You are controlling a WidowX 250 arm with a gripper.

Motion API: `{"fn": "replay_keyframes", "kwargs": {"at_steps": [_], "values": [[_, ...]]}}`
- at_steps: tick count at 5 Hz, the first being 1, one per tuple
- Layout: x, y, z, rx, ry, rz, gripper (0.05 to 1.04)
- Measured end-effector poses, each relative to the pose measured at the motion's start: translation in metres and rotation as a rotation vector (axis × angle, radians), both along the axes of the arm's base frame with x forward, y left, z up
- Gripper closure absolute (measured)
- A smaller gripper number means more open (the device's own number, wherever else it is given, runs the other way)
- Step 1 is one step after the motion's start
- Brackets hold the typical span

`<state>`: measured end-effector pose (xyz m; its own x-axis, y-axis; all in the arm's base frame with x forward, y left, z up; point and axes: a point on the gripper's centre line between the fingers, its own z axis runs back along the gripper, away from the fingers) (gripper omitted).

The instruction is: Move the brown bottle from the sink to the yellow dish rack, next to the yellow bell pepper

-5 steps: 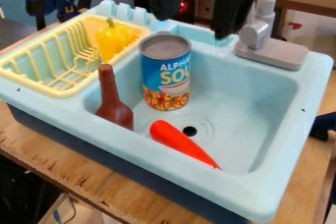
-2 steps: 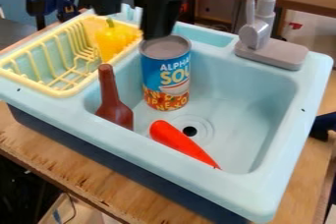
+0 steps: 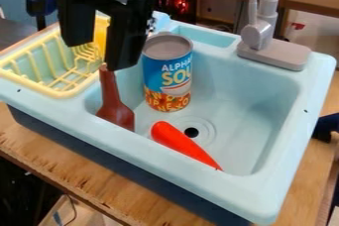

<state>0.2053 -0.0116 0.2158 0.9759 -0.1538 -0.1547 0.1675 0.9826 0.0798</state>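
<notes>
The black gripper (image 3: 99, 54) hangs at the upper left over the sink's left rim, its two fingers spread with a gap between them. Just below it a brown bottle (image 3: 115, 106) stands at a slight tilt in the left side of the sink. A soup can (image 3: 167, 74) is upright in the basin, right of the gripper. An orange-red carrot-like toy (image 3: 184, 143) lies near the drain. Behind the gripper, a strip of the yellow pepper (image 3: 100, 36) shows in the yellow rack (image 3: 61, 92); the rest is hidden.
The light blue sink (image 3: 198, 183) rests on a wooden table (image 3: 99, 183). A grey faucet (image 3: 271, 51) rises at the back right. A dark blue clamp (image 3: 41, 3) is at the back left.
The gripper has moved left and lower, from above the basin's back to over the bottle and the rack's edge, and covers most of the pepper. The objects in the sink stayed put.
</notes>
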Motion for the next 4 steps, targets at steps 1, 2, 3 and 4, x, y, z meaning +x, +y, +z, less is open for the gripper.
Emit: {"fn": "replay_keyframes", "kwargs": {"at_steps": [1, 2, 3, 4], "values": [[0.005, 0.013, -0.01, -0.01, -0.024, 0.013, 0.083], [0.012, 0.025, -0.022, -0.034, -0.017, 0.054, 0.083], [0.022, 0.033, -0.035, -0.049, -0.007, 0.061, 0.083], [0.03, 0.034, -0.048, -0.07, 0.014, 0.039, 0.083]]}}
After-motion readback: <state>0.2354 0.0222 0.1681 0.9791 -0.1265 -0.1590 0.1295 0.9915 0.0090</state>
